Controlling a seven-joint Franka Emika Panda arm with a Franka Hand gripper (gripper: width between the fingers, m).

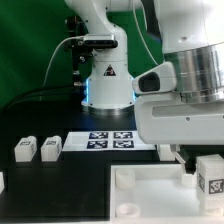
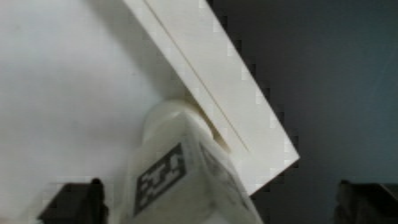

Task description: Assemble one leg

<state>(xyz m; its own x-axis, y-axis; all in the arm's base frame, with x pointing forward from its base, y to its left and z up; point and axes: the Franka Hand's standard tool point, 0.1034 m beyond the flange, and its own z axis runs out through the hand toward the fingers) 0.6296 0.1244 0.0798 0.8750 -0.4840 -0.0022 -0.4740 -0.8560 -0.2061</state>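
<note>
Black table (image 1: 40, 195) is seen beneath a green backdrop (image 1: 30, 50), with the arm's base (image 1: 107, 85) standing at mid-frame behind the marker board (image 1: 110, 140). A white panel (image 1: 150, 200) fills the lower right of the exterior view, and its raised rim lies just beside the board's near edge. One leg (image 1: 212, 176) is stood upright at the lower right of that frame, at the panel's corner, with its tag turned to the camera. In the wrist view the leg (image 2: 178, 175) is seen against the panel's long straight edge (image 2: 222, 90); whether it is seated in a socket cannot be told. The gripper (image 2: 217, 205) is held open: its dark fingertips (image 2: 71, 205) are spread wide to either side of the leg, and neither is seen touching it. Two spare legs (image 1: 25, 150) are lined up at the exterior view's left, well apart from the panel, with bare table between them. Another white block is cut off by the frame's left edge.
</note>
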